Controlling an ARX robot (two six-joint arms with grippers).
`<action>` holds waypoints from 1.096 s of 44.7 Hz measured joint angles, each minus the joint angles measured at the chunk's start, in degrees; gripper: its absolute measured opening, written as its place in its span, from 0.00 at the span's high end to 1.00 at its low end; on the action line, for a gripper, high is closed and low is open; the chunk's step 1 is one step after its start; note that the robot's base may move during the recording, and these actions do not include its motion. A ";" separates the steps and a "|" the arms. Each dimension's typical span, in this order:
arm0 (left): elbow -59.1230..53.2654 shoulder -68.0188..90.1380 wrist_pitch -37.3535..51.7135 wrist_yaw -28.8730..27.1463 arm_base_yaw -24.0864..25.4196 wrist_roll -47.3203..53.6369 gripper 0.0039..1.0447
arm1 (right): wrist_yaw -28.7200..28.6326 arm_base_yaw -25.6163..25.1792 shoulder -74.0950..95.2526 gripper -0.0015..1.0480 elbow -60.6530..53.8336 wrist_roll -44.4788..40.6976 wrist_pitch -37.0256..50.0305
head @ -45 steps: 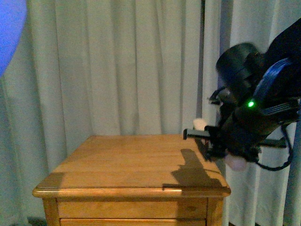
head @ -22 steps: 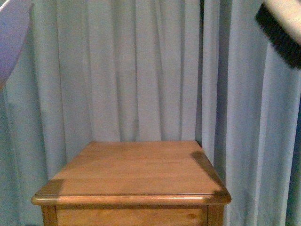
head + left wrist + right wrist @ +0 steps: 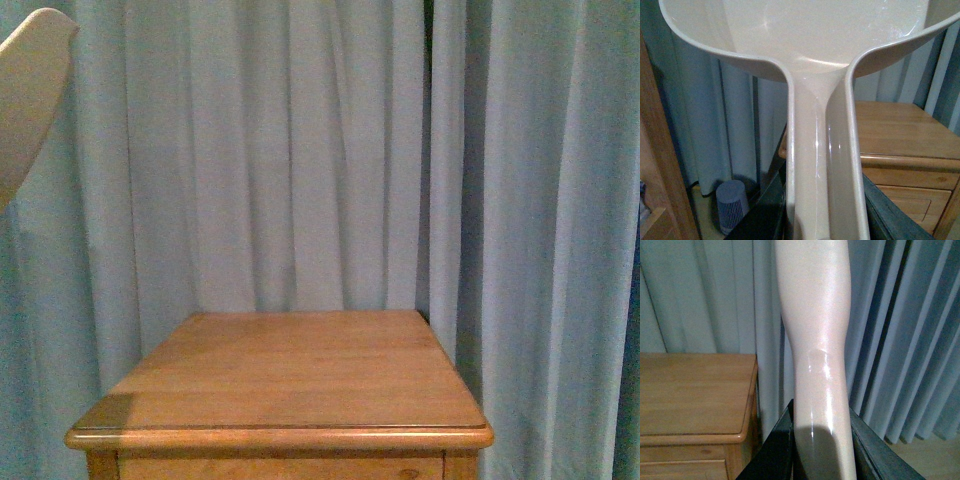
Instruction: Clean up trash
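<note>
Well, I see no trash in any view, and none on the nightstand (image 3: 290, 375) top. My left gripper (image 3: 823, 220) is clamped on the dustpan (image 3: 820, 45) handle, my right gripper (image 3: 823, 450) on a beige handle (image 3: 812, 315). I'd keep the pan level and scan past the nightstand's edges first.

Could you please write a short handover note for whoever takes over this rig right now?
The left hand is shut on the dustpan handle, with the pan raised to the left of the wooden cabinet.
The right hand is shut on a beige handle; its head is out of view.
No trash shows in any view, either on the cabinet top or in the visible part of the pan.
Done: cannot be confirmed from these views.
Left: locate the trash, check the pan, and dispose of it.
</note>
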 joint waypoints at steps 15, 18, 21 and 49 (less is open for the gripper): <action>0.00 0.00 0.00 0.00 0.00 0.00 0.75 | 0.31 0.31 -0.28 0.81 -1.01 -0.98 0.87; 0.00 0.00 0.00 0.00 0.00 0.00 0.75 | 0.31 0.31 -0.28 0.81 -1.01 -1.01 0.87; 0.00 0.00 0.00 0.33 0.00 0.02 0.75 | 0.90 0.26 -0.31 0.81 -1.01 -0.98 0.87; -0.04 -0.17 0.00 -0.07 0.02 -0.02 0.75 | 0.46 0.50 -0.39 0.81 -1.03 -1.20 0.92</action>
